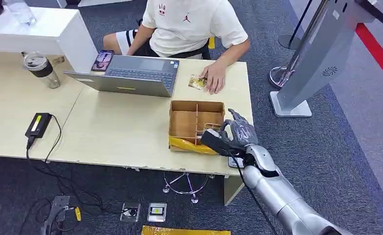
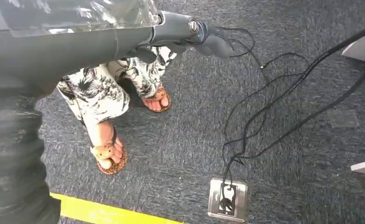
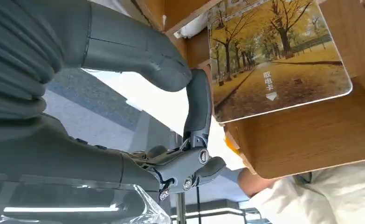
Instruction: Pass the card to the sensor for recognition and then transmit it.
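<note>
A card [image 3: 278, 60] printed with yellow autumn trees stands upright in a compartment of the wooden box [image 3: 311, 140]. In the head view that box [image 1: 189, 105] sits near the table's right front edge, with the card [image 1: 210, 126] in its near right compartment. My right hand [image 1: 236, 133] hovers at the box's near right corner with fingers spread. Its thumb [image 3: 198, 107] lies right beside the card's edge; no grip on the card shows. My left hand [image 2: 185, 30] hangs over the carpet, holding nothing. The grey sensor kiosk [image 1: 316, 58] stands to the right of the table.
A person sits across the table with a hand on another card [image 1: 197, 81]. A laptop [image 1: 130, 76], a phone [image 1: 103, 59], a cup [image 1: 41, 68] and a power adapter [image 1: 37, 125] lie to the left. Someone's sandalled feet [image 2: 108, 154], cables and a floor socket [image 2: 227, 198] are below.
</note>
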